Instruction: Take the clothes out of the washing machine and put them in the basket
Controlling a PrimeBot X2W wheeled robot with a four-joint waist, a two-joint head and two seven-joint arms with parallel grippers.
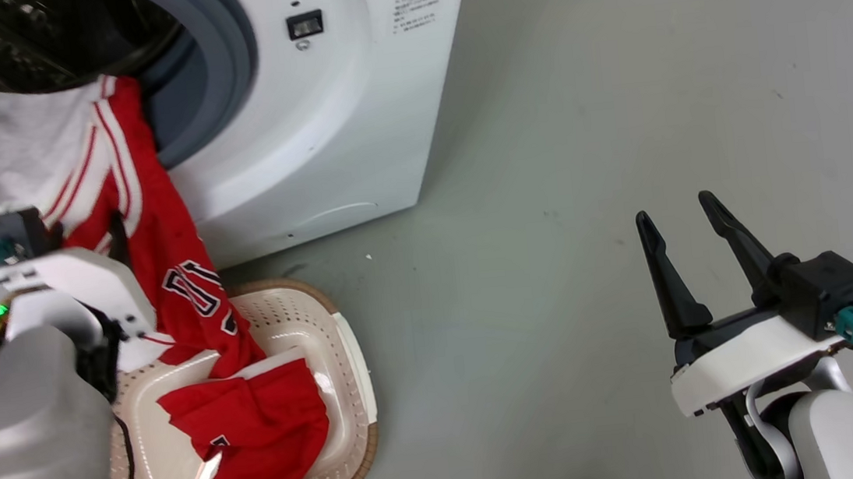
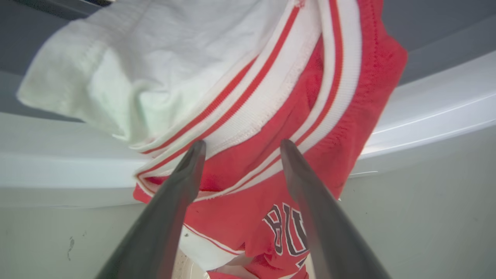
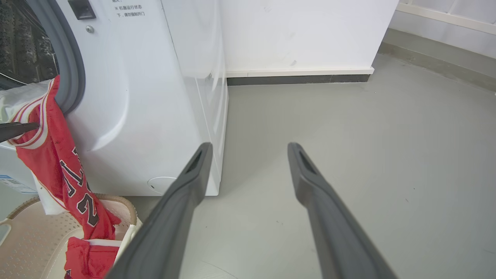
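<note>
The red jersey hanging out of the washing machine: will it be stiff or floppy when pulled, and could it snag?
Probably floppy: the jersey drapes from the gasket down into the basket, folding on itself. Likely light, being thin cloth. It may drag on the gasket lip.

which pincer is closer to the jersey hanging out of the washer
Left. The left pincer is right at the hanging jersey, open, with the cloth just past its tips. The right pincer is off to the side over the floor, open and well clear of it.
</note>
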